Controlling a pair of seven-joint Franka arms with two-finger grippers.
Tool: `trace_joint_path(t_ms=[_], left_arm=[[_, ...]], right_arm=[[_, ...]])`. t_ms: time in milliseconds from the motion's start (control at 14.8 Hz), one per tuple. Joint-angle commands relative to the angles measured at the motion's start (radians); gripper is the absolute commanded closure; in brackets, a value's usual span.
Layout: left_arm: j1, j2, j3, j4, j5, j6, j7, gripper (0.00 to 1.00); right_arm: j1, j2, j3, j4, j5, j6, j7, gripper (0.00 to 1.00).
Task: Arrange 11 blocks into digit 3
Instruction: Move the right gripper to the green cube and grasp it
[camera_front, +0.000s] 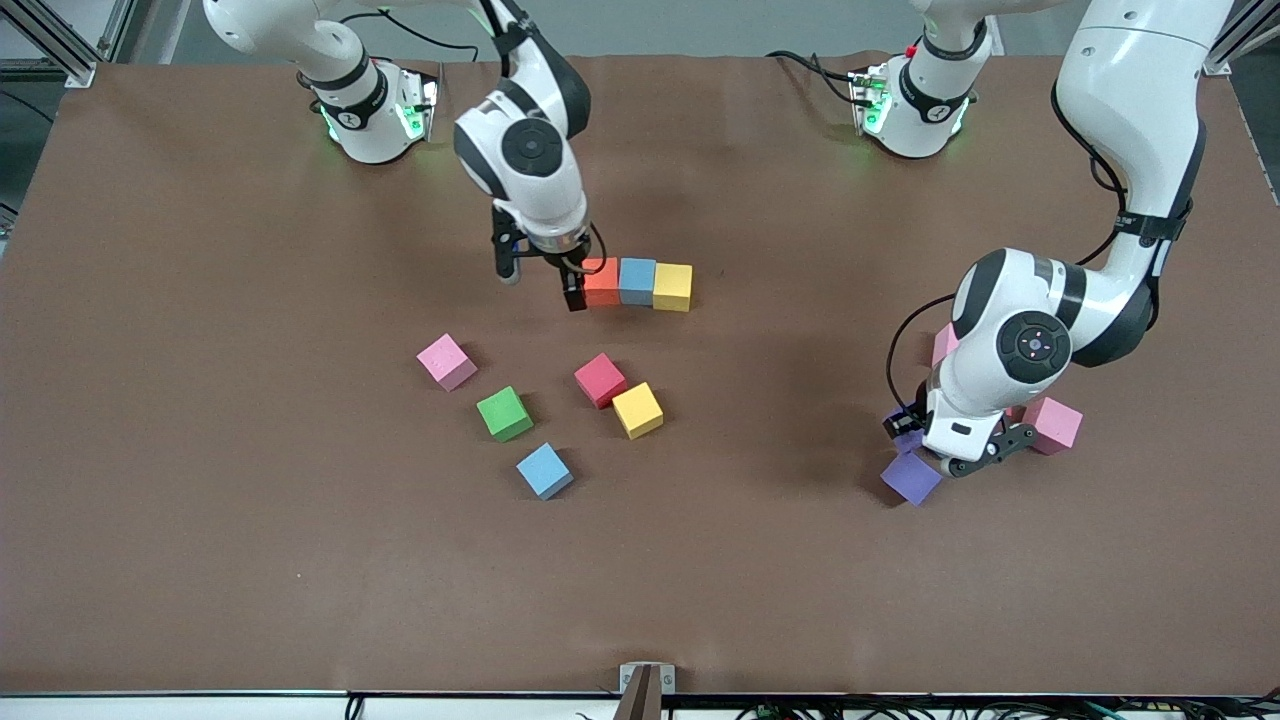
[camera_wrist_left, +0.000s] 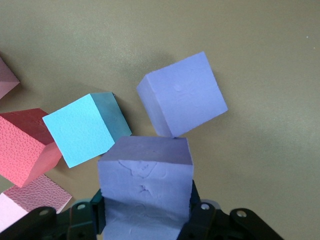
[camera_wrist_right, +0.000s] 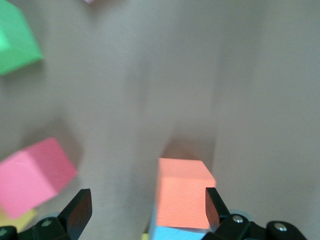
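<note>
One row of three blocks (camera_front: 637, 283) is made. The left hand (camera_wrist_left: 145, 220) pinches a purple block (camera_wrist_left: 146, 192). The right hand (camera_front: 540, 285) is spread wide above the orange block (camera_front: 601, 281); most blocks still wait.

A row of three touching matte foam cubes lies mid-table: an orange cube (camera_front: 601, 281), a grey-blue cube (camera_front: 637, 280) and a yellow cube (camera_front: 673, 287). Nearer the front camera sit loose cubes, apart from one another: a green cube (camera_front: 504, 413), a light blue cube (camera_front: 545, 470), and a red cube (camera_front: 600, 380) touching a second yellow cube (camera_front: 638, 410) at a corner. Toward the left arm's end, one purple cube (camera_wrist_left: 146, 192) is clamped and lifted above a second purple cube (camera_wrist_left: 181, 94), with another blue cube (camera_wrist_left: 82, 129) and another red cube (camera_wrist_left: 22, 145) beside them.
</note>
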Motion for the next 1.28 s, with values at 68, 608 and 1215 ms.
trace_joint_path(t_ms=[68,608,1215], left_arm=[[-0.002,0.003,-0.004,0.016,0.009,-0.019,-0.015,0.58],[-0.002,0.007,-0.004,0.016,0.012,-0.019,-0.016,0.58],[-0.003,0.013,-0.004,0.023,0.012,-0.017,-0.016,0.58]], right_arm=[[-0.083,-0.009,0.011,0.053,-0.003,-0.064,-0.284,0.00],[-0.264,0.136,0.011,0.209,-0.003,-0.061,-0.551,0.00],[-0.350,0.291,0.013,0.324,-0.002,-0.056,-0.701,0.00]])
